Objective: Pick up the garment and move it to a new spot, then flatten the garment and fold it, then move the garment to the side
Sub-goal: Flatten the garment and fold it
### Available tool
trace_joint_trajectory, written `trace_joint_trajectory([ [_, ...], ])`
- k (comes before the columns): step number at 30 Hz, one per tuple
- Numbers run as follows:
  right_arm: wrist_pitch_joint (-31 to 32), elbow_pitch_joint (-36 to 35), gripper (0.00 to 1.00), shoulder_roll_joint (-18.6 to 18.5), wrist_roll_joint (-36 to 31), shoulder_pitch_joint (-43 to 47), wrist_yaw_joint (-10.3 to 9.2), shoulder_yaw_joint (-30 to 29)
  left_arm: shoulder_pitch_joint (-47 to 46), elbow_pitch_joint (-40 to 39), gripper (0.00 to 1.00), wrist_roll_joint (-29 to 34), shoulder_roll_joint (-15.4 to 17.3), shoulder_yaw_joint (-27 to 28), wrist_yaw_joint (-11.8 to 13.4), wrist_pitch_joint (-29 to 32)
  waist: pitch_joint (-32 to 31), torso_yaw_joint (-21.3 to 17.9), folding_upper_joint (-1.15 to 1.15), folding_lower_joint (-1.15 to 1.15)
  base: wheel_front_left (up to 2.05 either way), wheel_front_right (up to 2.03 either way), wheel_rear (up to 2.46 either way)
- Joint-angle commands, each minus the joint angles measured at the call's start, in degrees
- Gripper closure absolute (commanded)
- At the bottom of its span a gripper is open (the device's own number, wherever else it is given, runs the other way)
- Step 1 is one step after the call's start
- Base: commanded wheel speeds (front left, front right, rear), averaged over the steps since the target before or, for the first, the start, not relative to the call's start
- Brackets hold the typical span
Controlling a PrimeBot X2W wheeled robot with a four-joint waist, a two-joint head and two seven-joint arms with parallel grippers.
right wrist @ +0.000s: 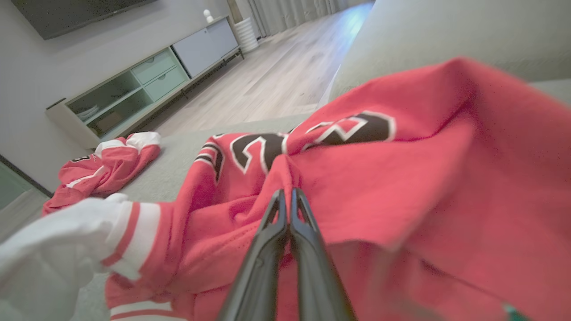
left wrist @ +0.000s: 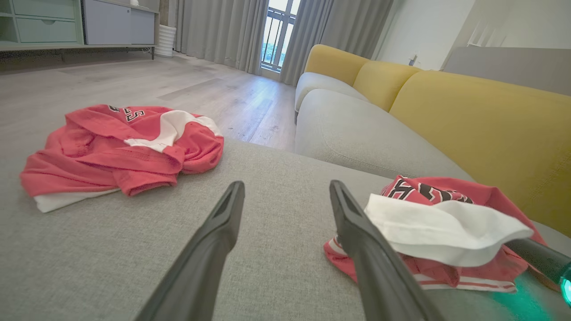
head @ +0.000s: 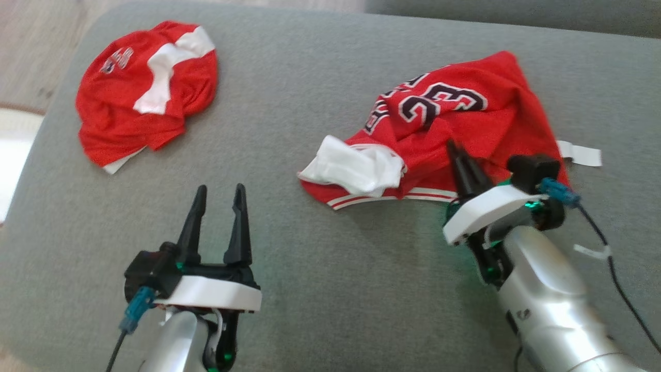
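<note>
Pinching a fold of the red number jersey (head: 465, 113) with our right gripper (head: 452, 143), fingers clamped tight on the fabric. It's crumpled on the right of the grey sofa cushion (head: 310, 77). Our left gripper (head: 220, 188) hovers spread wide and empty, and a second red jersey (head: 144, 88) sits far left.

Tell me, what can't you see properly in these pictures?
- Head view: folds of the crumpled jersey hide part of its lettering.
- Right wrist view: the tips of the right gripper are closed on a fold of red cloth; how much they pinch is hidden.
- Head view: the print on the other red garment is too small and blurred to read.
</note>
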Motion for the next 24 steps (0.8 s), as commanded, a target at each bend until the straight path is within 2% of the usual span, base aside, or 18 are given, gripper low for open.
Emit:
trace_joint_trajectory([
  [1,-0.91,-1.85,1.0,0.53,-0.52,-1.04,-0.04,0.22,-1.8,-1.64,0.0,0.48,0.2,2.11,0.17,-0.54,-1.08,-1.24,0.0,0.0,0.0,0.0,0.0],
  [4,-1.02,-4.21,1.0,-1.52,-2.57,0.6,-0.04,-3.23,-1.35,-1.76,0.0,0.75,0.2,2.95,0.1,-0.54,-2.67,-3.32,0.0,0.0,0.0,0.0,0.0],
  [8,-0.22,-9.19,1.0,-6.3,-4.38,3.88,-0.04,-7.1,-0.54,-1.99,0.0,0.88,0.2,3.93,0.07,-0.54,-4.64,-6.09,0.0,0.0,0.0,0.0,0.0],
  [16,10.56,-22.97,1.0,-16.06,-6.11,14.23,-0.04,-16.3,0.69,-2.64,0.0,0.32,0.2,4.52,0.52,-0.54,-7.64,-9.45,0.0,0.0,0.0,0.0,0.0],
  [20,17.24,-29.36,1.0,-17.5,-7.21,20.35,-0.04,-22.15,1.13,-2.77,0.0,-0.1,0.2,3.97,0.78,-0.54,-8.48,-9.85,0.0,0.0,0.0,0.0,0.0],
  [24,23.94,-34.55,1.0,-15.83,-11.1,25.64,-0.04,-30.38,1.43,-2.85,0.0,-0.33,0.2,3.55,0.97,-0.54,-8.95,-9.8,0.0,0.0,0.0,0.0,0.0],
])
